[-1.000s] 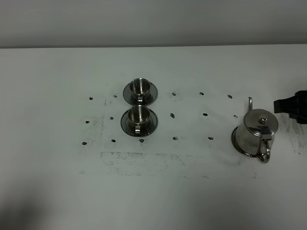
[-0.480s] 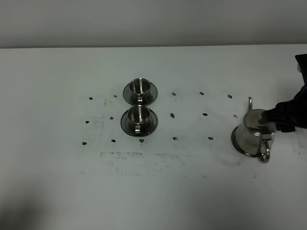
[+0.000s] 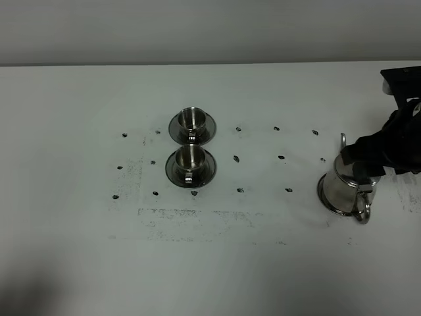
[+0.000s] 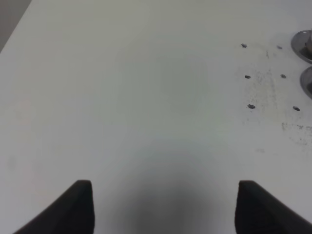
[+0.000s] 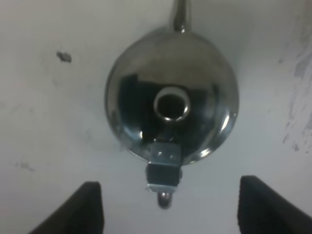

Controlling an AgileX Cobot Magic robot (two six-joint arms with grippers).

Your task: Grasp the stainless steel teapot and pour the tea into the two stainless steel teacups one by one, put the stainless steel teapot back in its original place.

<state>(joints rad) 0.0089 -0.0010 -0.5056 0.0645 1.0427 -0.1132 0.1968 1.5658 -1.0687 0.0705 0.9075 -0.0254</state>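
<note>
The stainless steel teapot (image 3: 345,187) stands upright at the right side of the white tabletop (image 3: 263,263). It sits on its own flared base (image 3: 321,189), whose rim shows just past its body. Its thin spout (image 3: 343,139) points toward the far edge and its loop handle (image 3: 364,212) toward the near edge. The right arm (image 3: 388,148) hangs over the pot and hides the lid in the high view.

Seen from the right wrist, the right pincer (image 5: 173,207) is spread wide and grips nothing. Its two dark fingers (image 5: 90,207) stand well apart, with the handle end of the pot lying between them in that view. The lid knob (image 5: 171,105) sits almost straight below the camera. How high the fingers are above the pot cannot be told.

Well to the left, the far teacup (image 3: 192,118) rests on the far saucer (image 3: 174,128). The near teacup (image 3: 191,158) rests on the near saucer (image 3: 171,172) just in front of it, and the two saucers are close together. Small dark marks (image 3: 235,158) dot the tabletop between the cups and the pot.

The left pincer (image 4: 165,207), seen only from its own wrist, is also spread wide and holds nothing, above bare tabletop well to the left of the saucers
</note>
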